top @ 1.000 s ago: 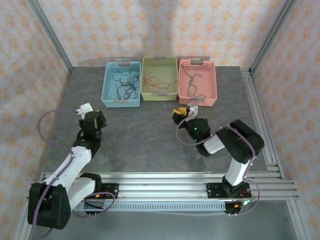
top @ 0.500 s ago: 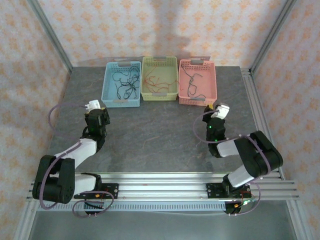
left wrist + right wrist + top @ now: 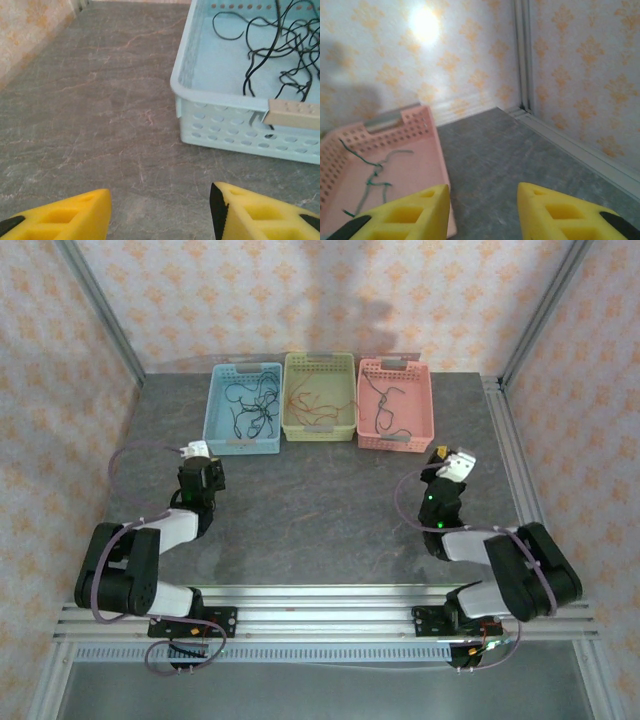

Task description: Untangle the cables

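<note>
Holding cables (image 3: 252, 410), three pastel baskets (image 3: 242, 445) on table (image 3: 310, 510).

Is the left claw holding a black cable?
No, the left claw is open and empty above the table, while the black cables lie inside the blue basket.

I'm looking into a robot test cell, a lab set-up and no home: a grey stone-look table (image 3: 300, 510) boxed in by metal frame posts (image 3: 100, 310) and orange-patterned wall panels (image 3: 330, 295). Aluminium rails (image 3: 320, 602) run along its near edge with the left arm (image 3: 160, 530) and right arm (image 3: 500, 552) bolted on. A blue basket (image 3: 212, 408), a green basket (image 3: 288, 400) and a pink basket (image 3: 428, 405) line the far edge.
</note>
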`<state>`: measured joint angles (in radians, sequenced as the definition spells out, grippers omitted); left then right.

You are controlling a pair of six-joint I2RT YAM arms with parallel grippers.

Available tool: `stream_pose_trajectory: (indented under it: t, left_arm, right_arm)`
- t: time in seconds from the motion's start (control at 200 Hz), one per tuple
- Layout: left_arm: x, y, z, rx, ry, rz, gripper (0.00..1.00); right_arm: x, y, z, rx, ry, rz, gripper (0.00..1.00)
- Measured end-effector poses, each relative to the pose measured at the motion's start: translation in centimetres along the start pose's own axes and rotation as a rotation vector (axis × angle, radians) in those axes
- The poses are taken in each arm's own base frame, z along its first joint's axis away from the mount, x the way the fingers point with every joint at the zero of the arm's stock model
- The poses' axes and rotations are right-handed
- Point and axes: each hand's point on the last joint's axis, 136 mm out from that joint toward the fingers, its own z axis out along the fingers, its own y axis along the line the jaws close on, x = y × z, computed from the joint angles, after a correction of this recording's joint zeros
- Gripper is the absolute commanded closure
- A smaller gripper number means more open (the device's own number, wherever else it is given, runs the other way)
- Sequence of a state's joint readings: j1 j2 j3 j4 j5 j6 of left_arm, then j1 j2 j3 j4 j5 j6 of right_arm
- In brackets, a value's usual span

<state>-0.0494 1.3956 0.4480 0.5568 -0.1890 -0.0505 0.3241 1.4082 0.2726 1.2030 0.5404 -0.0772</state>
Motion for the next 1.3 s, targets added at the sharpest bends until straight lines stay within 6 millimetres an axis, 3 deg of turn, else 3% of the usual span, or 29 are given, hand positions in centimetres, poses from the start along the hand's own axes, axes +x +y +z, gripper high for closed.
stream_pose_trajectory:
  t: [0.175,0.44,0.55,0.686,0.816,0.951,1.026,1.161,1.236,1.261,1.301]
  left_arm:
    - [-0.3,-0.3,-0.5,0.028,-0.036,-0.005,0.43]
    - [0.5,0.1,0.3,0.026,-0.012,-0.009,0.43]
    - [1.0,-0.8,1.0,0.063,0.013,0.019,0.39]
    - [1.1,-2.3,1.0,0.115,0.010,0.057,0.31]
    - [1.1,-2.4,1.0,0.129,0.009,0.057,0.25]
    - [1.0,-2.4,1.0,0.132,0.008,0.056,0.26]
    - [1.0,-2.5,1.0,0.133,0.008,0.056,0.26]
    - [1.0,-2.5,1.0,0.133,0.008,0.056,0.25]
    - [1.0,-2.5,1.0,0.133,0.008,0.057,0.12]
    - [1.0,-2.5,1.0,0.133,0.007,0.063,0.01]
    - [1.0,-2.5,1.0,0.135,0.007,0.065,0.00]
  right_arm:
    - [1.7,-0.6,0.5,0.026,0.012,-0.043,0.61]
    - [-1.1,-1.2,-0.4,0.026,-0.052,-0.044,0.58]
    - [-1.8,-1.4,-0.5,0.028,-0.059,-0.062,0.57]
    - [-0.4,-1.2,-0.1,0.030,-0.038,-0.133,0.56]
    - [1.1,-1.1,0.8,0.006,-0.010,-0.180,0.55]
    - [1.8,-3.1,2.6,0.046,0.008,-0.113,0.59]
    - [1.6,-4.4,2.7,0.070,0.002,-0.062,0.60]
    - [-0.3,-3.7,1.2,0.017,-0.025,-0.031,0.59]
    - [-1.7,-3.3,0.6,-0.001,-0.017,-0.023,0.60]
    - [-2.0,-3.2,0.7,-0.004,-0.014,-0.024,0.60]
    - [-2.2,-3.1,0.9,-0.004,-0.010,-0.023,0.59]
